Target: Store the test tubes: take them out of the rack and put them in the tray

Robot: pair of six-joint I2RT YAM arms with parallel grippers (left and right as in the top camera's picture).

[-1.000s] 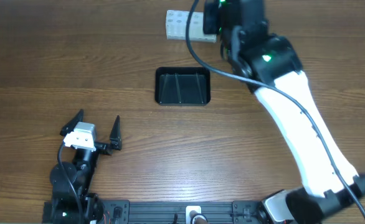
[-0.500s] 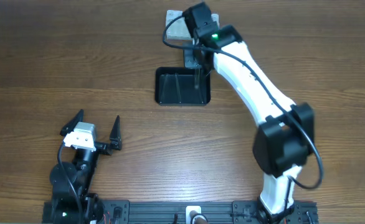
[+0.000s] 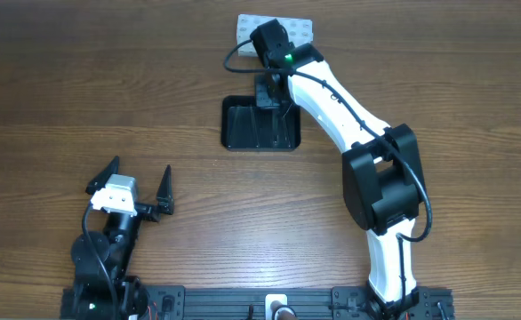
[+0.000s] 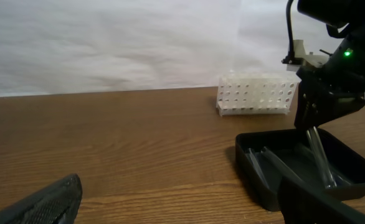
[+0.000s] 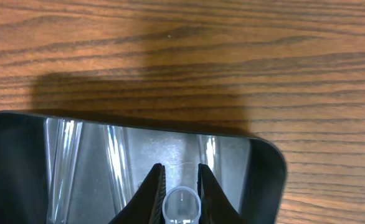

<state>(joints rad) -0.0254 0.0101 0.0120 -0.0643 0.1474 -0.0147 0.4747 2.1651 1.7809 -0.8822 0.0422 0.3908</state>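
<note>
The black tray [image 3: 228, 125] lies at the table's far middle, with the white rack [image 3: 245, 27] just behind it. My right gripper [image 3: 270, 90] hangs over the tray, shut on a clear test tube [image 5: 181, 208] that points down into it. From the left wrist view the tube [image 4: 320, 155] leans into the tray [image 4: 257, 182] below the right gripper [image 4: 314, 107], and the rack [image 4: 257, 94] stands behind. Clear tubes [image 5: 61, 163] lie on the tray floor [image 5: 14, 168]. My left gripper [image 3: 140, 174] rests open near the front left, holding nothing.
Bare wooden table surrounds the tray on all sides. The right arm's white link [image 3: 332, 98] stretches from the front right across to the tray. A white wall [image 4: 108, 43] backs the table's far edge.
The right arm swung from over the rack toward the near left and came down over the tray with the tube. The left arm has not moved.
</note>
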